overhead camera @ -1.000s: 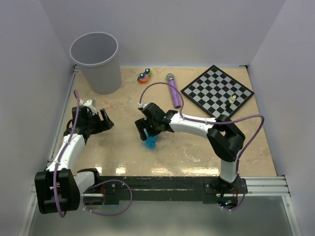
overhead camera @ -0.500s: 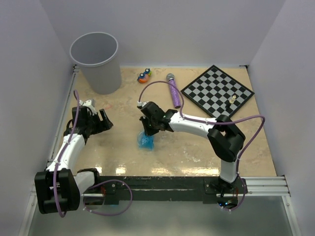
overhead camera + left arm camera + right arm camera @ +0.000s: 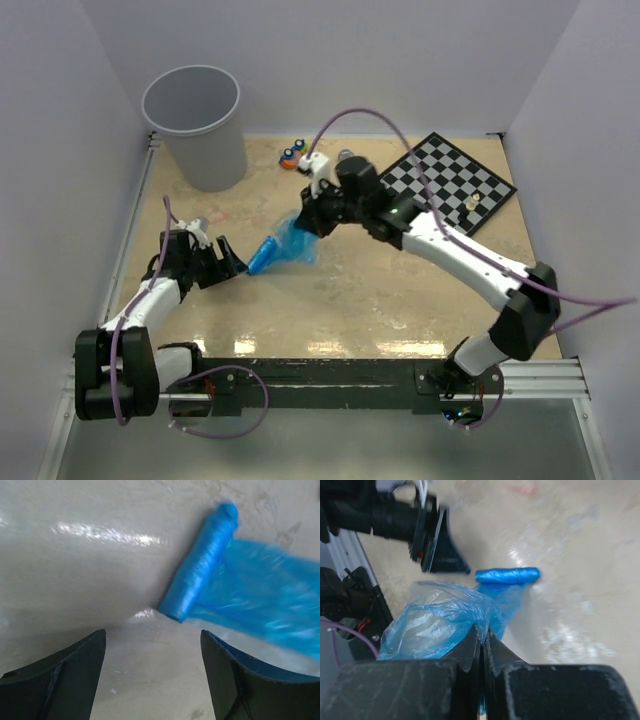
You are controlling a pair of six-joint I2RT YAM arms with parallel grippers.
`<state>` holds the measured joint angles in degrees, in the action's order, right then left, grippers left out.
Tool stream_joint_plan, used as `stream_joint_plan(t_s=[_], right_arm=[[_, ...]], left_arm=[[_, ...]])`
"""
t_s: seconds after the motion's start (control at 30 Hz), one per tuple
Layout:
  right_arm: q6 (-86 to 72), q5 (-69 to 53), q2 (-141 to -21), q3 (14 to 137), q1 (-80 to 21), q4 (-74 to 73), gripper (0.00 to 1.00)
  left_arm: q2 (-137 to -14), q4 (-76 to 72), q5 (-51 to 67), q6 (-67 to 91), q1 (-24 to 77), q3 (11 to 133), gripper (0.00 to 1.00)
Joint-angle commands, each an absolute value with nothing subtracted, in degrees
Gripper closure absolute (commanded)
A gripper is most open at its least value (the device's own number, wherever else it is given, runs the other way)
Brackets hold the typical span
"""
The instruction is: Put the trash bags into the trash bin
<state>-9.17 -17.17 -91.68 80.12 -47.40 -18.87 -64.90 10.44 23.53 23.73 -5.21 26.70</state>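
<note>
The trash bags (image 3: 287, 245) are bright-blue film: a loose sheet (image 3: 440, 625) trailing down to a short roll (image 3: 200, 565) whose lower end rests on the table. My right gripper (image 3: 482, 630) is shut on the sheet's upper edge, raised over the table's middle (image 3: 308, 222). Just left of the roll, my left gripper (image 3: 232, 268) stands open and low, with the roll's end a little ahead of its fingertips (image 3: 152, 635) and nothing between them. The grey trash bin (image 3: 192, 125) stands upright in the far left corner, apart from both grippers.
A chessboard (image 3: 442, 182) with a small piece (image 3: 471, 205) lies at the far right. A small orange-and-blue toy (image 3: 292, 153) sits near the back wall, right of the bin. White walls enclose the table on three sides.
My right gripper shut on the blue wad and lifted it up and toward the far side, so it unrolled into a sheet and roll. The left gripper came down toward the roll.
</note>
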Motion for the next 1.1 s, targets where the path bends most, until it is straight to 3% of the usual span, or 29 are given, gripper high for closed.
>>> stream_joint_plan(t_s=[0.0, 0.37, 0.63, 0.87, 1.07], right_arm=[[3.0, -21.0, -82.9, 79.3, -41.5, -22.8, 1.0], [9.1, -12.8, -70.5, 74.9, -35.4, -26.3, 1.0], [11.4, -8.8, -68.3, 70.3, -30.5, -22.6, 1.0], [13.1, -11.0, -68.2, 69.7, -28.8, -22.8, 1.0], [18.5, -20.6, -67.0, 78.1, -28.8, -23.3, 1.0]], left_arm=[[-67.3, 1.5, 29.6, 26.4, -3.4, 26.2, 0.19], [-78.0, 7.0, 19.9, 18.2, -3.1, 38.9, 0.21], [-83.2, 9.2, 12.5, 16.7, -3.1, 43.2, 0.22], [-85.4, 6.0, 19.8, 16.0, -1.1, 43.2, 0.21], [-86.3, 5.1, 18.1, 15.6, -0.4, 43.7, 0.21]])
